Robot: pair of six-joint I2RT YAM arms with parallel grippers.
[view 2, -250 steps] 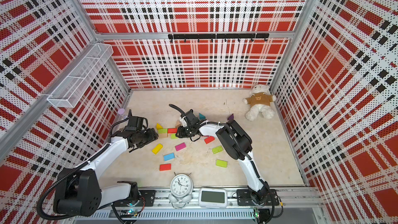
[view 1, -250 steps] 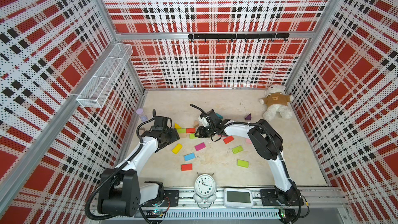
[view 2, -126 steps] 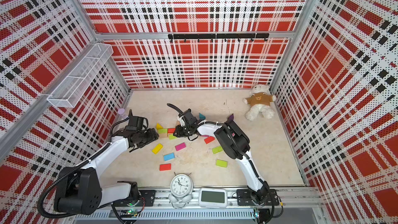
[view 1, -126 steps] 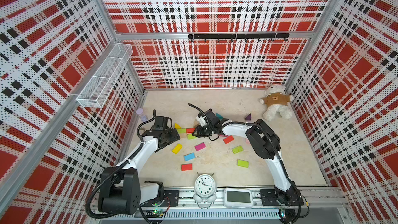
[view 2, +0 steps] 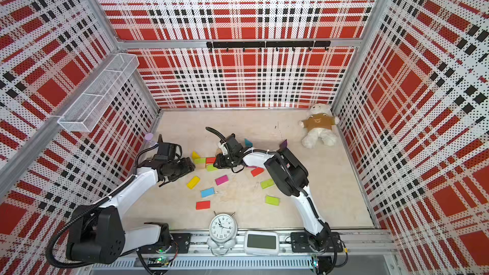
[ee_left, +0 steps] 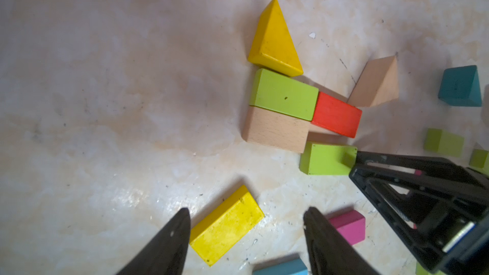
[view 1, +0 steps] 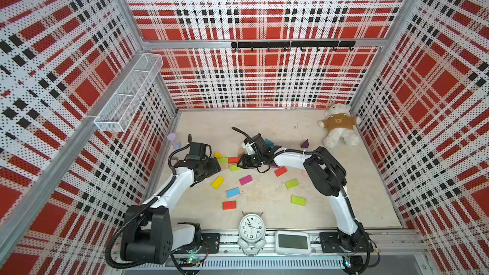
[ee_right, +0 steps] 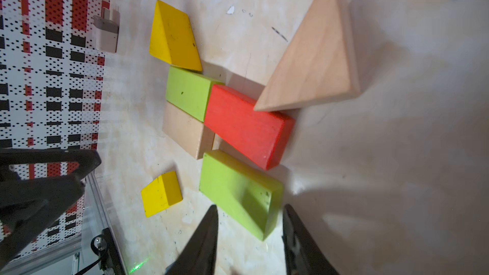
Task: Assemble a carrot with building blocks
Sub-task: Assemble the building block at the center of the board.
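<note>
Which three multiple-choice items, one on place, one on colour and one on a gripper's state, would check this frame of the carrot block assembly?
1. The yellow wedge lies against:
A. the teddy bear
B. a lime block
C. the alarm clock

2. Between the fingertips of the right gripper reaches the end of a block coloured:
A. red
B. magenta
C. lime

3. The left gripper is:
A. open, holding nothing
B. shut on a blue block
C. shut on a red block

Key:
1 B: in the left wrist view the wedge's base meets that lime block.
2 C: in the right wrist view the second lime block ends between the fingertips.
3 A: its fingers stand wide apart with nothing gripped.
</note>
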